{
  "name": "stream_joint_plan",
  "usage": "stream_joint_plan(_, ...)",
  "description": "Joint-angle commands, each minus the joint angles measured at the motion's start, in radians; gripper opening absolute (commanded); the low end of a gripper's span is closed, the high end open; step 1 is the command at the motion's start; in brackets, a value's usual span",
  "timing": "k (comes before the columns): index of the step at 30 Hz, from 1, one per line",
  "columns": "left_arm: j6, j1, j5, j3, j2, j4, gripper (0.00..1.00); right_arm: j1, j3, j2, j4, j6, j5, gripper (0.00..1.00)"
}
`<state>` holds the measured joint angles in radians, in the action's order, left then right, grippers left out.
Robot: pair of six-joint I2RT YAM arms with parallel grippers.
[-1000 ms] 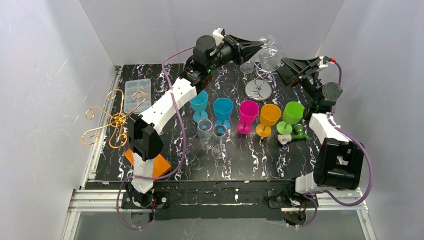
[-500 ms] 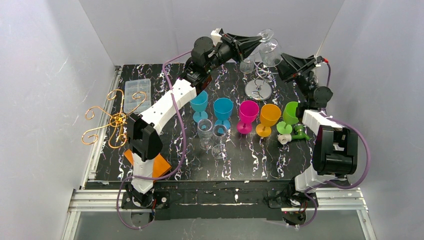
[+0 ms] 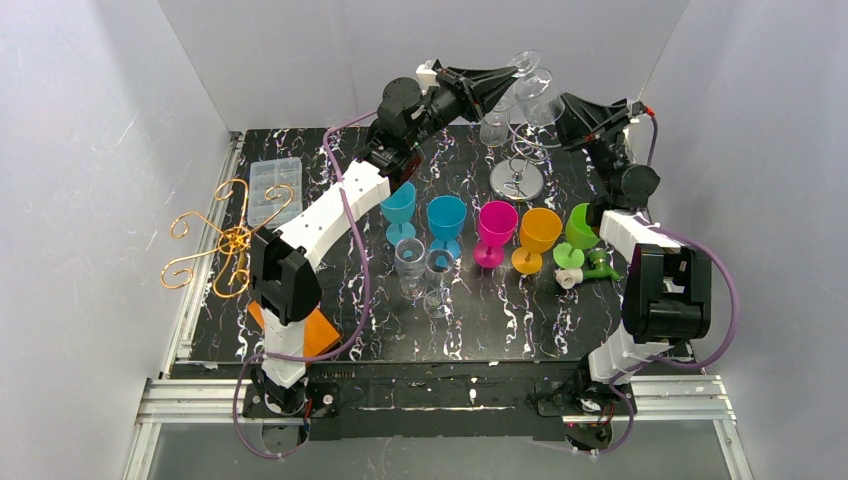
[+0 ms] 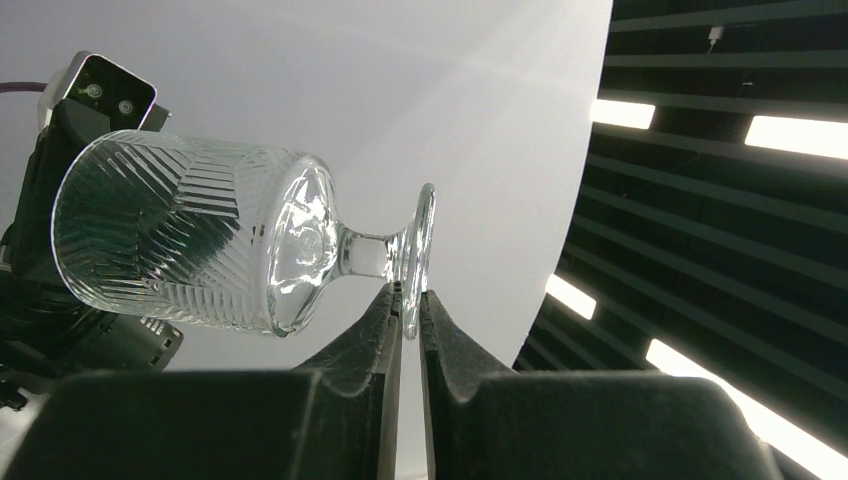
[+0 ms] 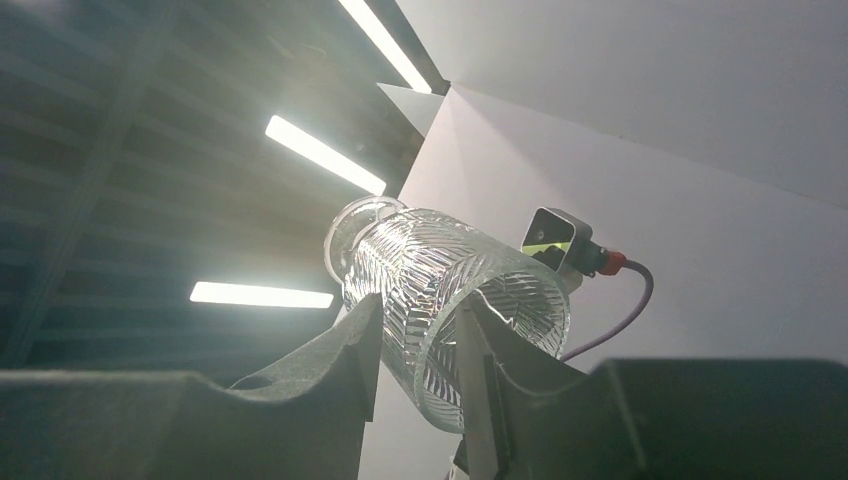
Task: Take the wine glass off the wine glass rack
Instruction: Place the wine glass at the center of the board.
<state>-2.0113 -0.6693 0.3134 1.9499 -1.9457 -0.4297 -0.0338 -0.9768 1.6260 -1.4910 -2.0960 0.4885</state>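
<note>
Left wall (image 3: 90, 150): plain pale grey panel, rising from the left edge of the surface.
Back wall (image 3: 320, 50): the same pale panel, meeting the far edge.
Right wall (image 3: 760, 130): pale panel, slanting along the right edge.
Surface (image 3: 500, 320): black with white marbling.
Frame (image 3: 200, 400): silver metal rails along the near edge and up the left edge.
Floor (image 3: 450, 458): dull grey below the near edge.
Ceiling (image 4: 720, 220): dark parallel slats.
Lights (image 4: 800, 130): long white strips between the slats, lit.
</note>
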Motion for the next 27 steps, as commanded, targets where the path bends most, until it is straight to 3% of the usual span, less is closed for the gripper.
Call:
stream_joint_plan(1,-0.062,0.004,-0.024,-0.010,0.133,-0.126,0.00,0.009,-0.072,-0.006,-0.296,-0.036,-0.022,0.40)
stream_joint_plan(16,-0.149,-0.007,-0.131,-0.135,0.189,-0.123,0.00,0.014,-0.148,-0.031,-0.296,0.033,-0.011,0.42)
stream_joint_plan(27,-0.194,-0.010,-0.133,-0.126,0.156,-0.112,0.00,0.014,-0.188,-0.040,-0.294,0.119,0.121,0.42)
